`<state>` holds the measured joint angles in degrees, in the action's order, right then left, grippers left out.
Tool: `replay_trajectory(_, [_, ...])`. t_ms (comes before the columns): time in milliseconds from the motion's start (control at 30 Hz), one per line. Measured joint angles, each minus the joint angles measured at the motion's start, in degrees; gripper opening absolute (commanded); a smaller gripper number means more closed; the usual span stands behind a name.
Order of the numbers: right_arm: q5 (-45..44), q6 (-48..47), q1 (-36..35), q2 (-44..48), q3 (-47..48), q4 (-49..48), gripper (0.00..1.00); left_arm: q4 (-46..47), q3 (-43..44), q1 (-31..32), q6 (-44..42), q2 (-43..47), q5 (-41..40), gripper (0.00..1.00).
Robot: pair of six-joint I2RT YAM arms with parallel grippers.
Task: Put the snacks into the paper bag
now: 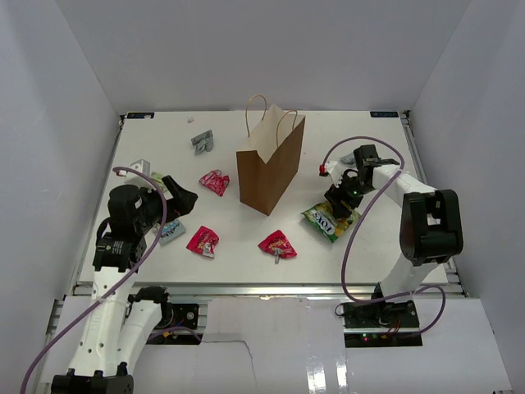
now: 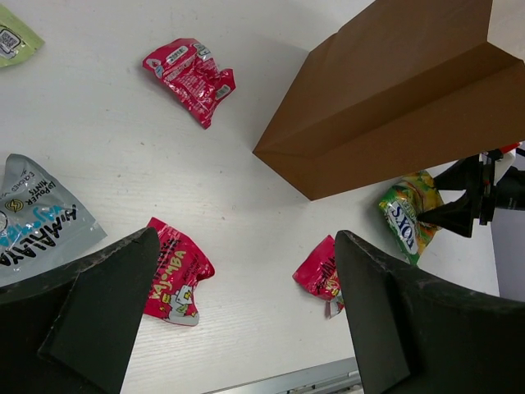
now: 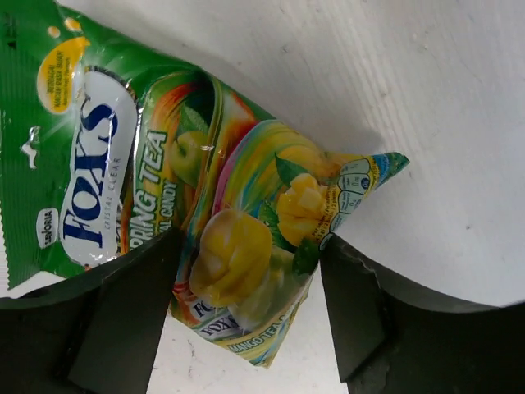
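Note:
The brown paper bag (image 1: 269, 160) stands upright mid-table, handles up; it also shows in the left wrist view (image 2: 394, 98). Three red packets (image 1: 214, 181) (image 1: 203, 240) (image 1: 277, 244) lie around it. A light blue-grey packet (image 1: 170, 231) lies by my left gripper (image 1: 182, 197), which is open and empty above the table (image 2: 246, 312). My right gripper (image 1: 340, 201) is open, its fingers on either side of one end of the green-yellow packet (image 1: 330, 220), touching its edges (image 3: 238, 246). A grey packet (image 1: 202, 141) lies at the back left.
A pale green packet (image 1: 139, 168) lies at the far left behind my left arm. White walls close in the table on three sides. The table's metal front edge (image 1: 262, 287) runs just below the nearest red packets.

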<state>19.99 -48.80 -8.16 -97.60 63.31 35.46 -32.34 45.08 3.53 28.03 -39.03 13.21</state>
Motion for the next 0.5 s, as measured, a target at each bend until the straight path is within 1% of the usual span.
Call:
replay_trajectory(33, [1.3, 0.2, 0.2, -0.6, 0.4, 0.4, 0.60, -0.1, -0.2, 0.0, 0.0, 0.2, -0.1, 0.98])
replay_trajectory(67, [2.1, 0.0, 0.3, -1.0, 0.6, 0.6, 0.55, -0.2, -0.4, 0.0, 0.0, 0.4, -0.2, 0.98])
replay_trajectory(100, [3.5, 0.0, 0.7, -1.2, 0.7, 0.9, 0.46, -0.4, -0.6, 0.0, 0.0, 0.5, -0.3, 0.98])
replay_trajectory(167, [5.5, -0.2, 1.5, -1.1, 0.8, 1.1, 0.37, -0.6, -0.6, 0.0, 0.0, 0.7, -0.4, 0.98])
replay_trajectory(200, [6.5, -0.3, 2.0, -1.0, 0.8, 1.2, 0.29, -0.6, -0.6, 0.0, 0.0, 0.7, -0.4, 0.98])
replay_trajectory(300, [9.0, -1.1, 3.5, 0.1, 0.7, 2.0, 0.18, -0.6, -0.6, 0.0, 0.1, 0.7, -0.4, 0.98])
replay_trajectory(400, [10.6, -3.1, 4.6, 2.7, 0.5, 3.1, 0.14, -0.6, -0.6, 0.0, 0.1, 0.7, -0.4, 0.98])
replay_trajectory(500, [13.6, -5.8, 5.3, 7.5, 0.2, 4.2, 0.12, -0.6, -0.6, 0.0, 0.1, 0.7, -0.4, 0.98])
